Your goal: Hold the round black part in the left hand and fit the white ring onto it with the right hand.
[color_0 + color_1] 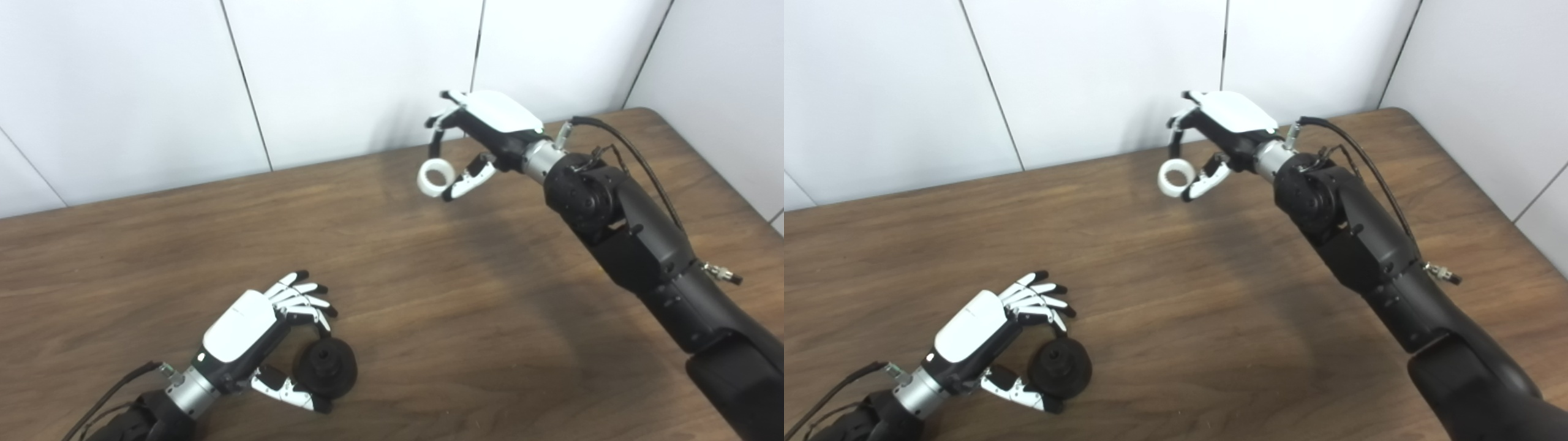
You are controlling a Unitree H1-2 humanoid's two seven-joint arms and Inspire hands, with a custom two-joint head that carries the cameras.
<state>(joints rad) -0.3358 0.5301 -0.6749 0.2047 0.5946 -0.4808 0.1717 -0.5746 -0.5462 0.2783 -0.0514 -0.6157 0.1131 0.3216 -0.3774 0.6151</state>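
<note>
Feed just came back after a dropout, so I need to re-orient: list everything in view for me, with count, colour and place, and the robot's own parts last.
White ring: one, white, held above the far middle of the table, pinched by the right hand.
Round black part: one, black, near left of the table, between the left hand's fingers and thumb; whether it is lifted I cannot tell.
Table: one, brown wood grain, fills the lower view.
Wall panels: white, behind the table.
Left hand: one, white and black, curled around the black part.
Right hand: one, white and black, raised at the far right.
</note>
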